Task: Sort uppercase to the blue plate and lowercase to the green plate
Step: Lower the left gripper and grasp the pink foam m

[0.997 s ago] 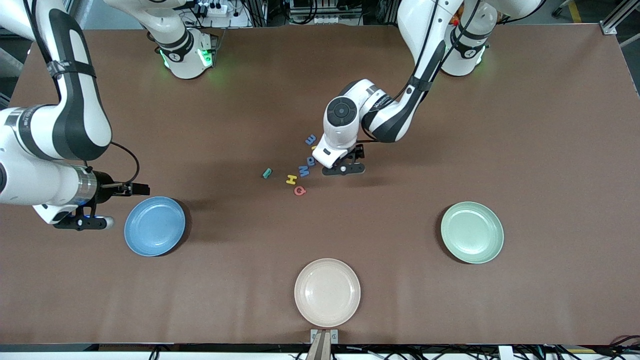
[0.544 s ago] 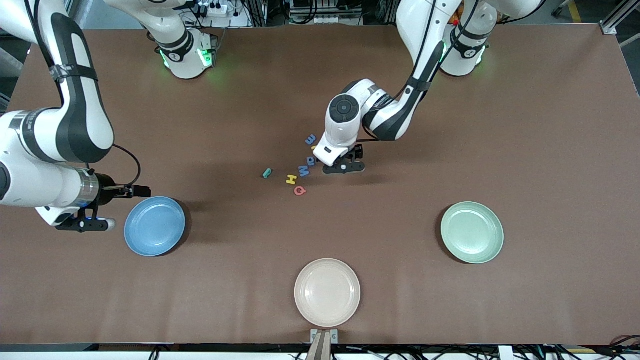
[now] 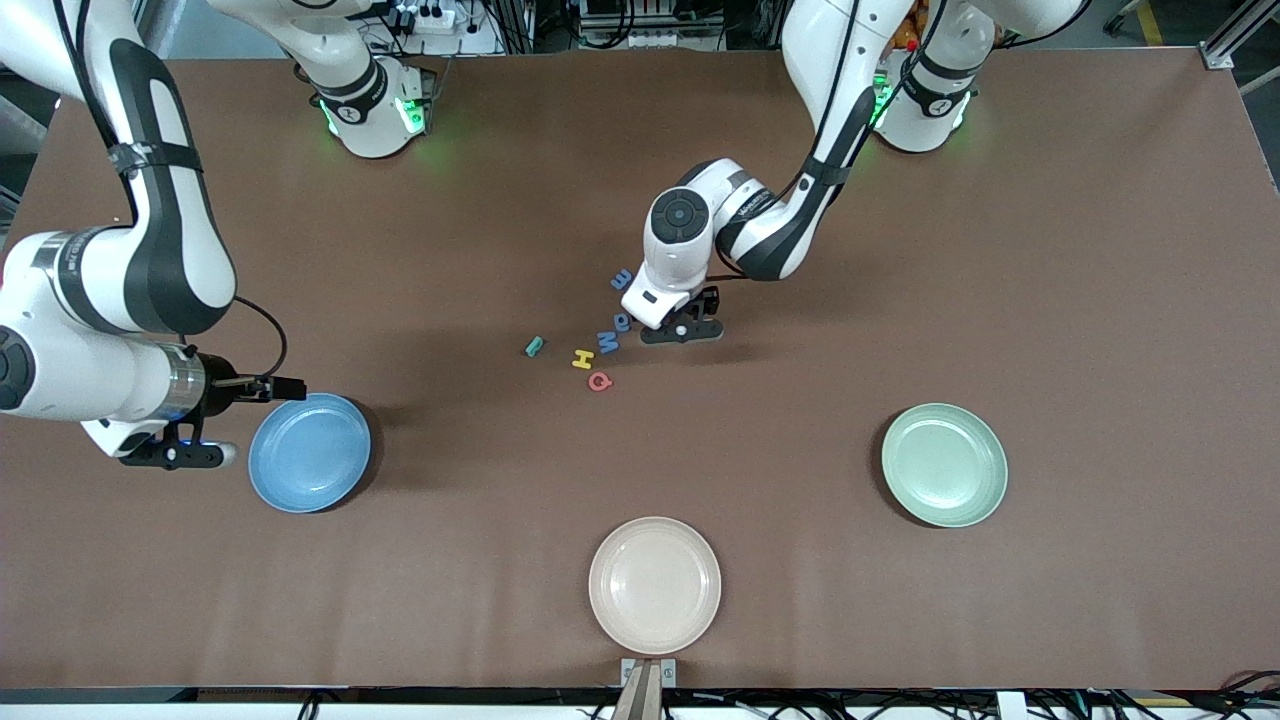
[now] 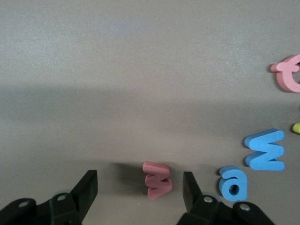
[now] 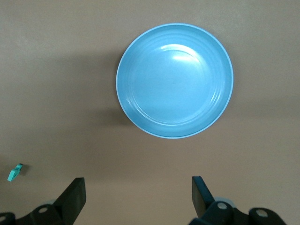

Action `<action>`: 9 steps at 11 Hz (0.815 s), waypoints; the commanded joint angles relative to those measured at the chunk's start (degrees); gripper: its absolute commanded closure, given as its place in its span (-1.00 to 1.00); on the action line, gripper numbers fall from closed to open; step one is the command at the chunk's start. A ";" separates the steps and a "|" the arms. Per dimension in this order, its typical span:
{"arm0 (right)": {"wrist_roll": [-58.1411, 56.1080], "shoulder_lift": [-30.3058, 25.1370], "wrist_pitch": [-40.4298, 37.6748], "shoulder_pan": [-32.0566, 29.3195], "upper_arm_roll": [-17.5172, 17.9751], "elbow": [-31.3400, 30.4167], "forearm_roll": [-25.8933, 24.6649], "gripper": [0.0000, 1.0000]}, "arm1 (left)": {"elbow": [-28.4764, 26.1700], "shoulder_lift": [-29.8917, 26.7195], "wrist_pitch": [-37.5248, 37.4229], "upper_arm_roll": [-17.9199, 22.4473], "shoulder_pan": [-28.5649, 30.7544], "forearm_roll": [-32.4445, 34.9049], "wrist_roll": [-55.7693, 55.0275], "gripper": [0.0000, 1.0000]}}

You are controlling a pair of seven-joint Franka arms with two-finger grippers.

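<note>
My left gripper (image 4: 139, 187) is down at the table in the letter cluster, open, with its fingers on either side of the red w (image 4: 157, 180). The w lies flat, close to one finger, with a gap on both sides. Beside it lie the blue a (image 4: 233, 183), blue M (image 4: 265, 150) and red Q (image 4: 289, 73). From the front I see the blue e (image 3: 621, 278), yellow H (image 3: 583, 359) and teal R (image 3: 535, 346); the w is hidden under the left hand (image 3: 660, 300). My right gripper (image 5: 137, 194) hangs open and empty beside the blue plate (image 5: 174, 80). The green plate (image 3: 944, 464) lies toward the left arm's end.
A cream plate (image 3: 654, 585) sits near the front edge at mid table. The blue plate (image 3: 309, 452) is toward the right arm's end, nearer the front camera than the letters. Bare brown table (image 3: 780, 420) lies between letters and plates.
The left gripper's fingers have drawn closer together around the red w, and the left hand has shifted slightly toward the letters. The right arm has drifted a little beside the blue plate.
</note>
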 commanded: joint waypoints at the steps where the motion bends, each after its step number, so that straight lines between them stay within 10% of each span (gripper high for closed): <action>1: -0.10 0.13 0.50 -0.48 0.33 0.04 0.94 -1.00 | 1.53 1.25 1.07 0.34 -0.71 1.43 -2.76 -0.59; 9: 0.43 0.22 1.55 -0.21 0.33 -0.31 1.03 -1.00 | 3.30 3.46 1.07 0.43 -1.67 1.61 -3.48 -0.25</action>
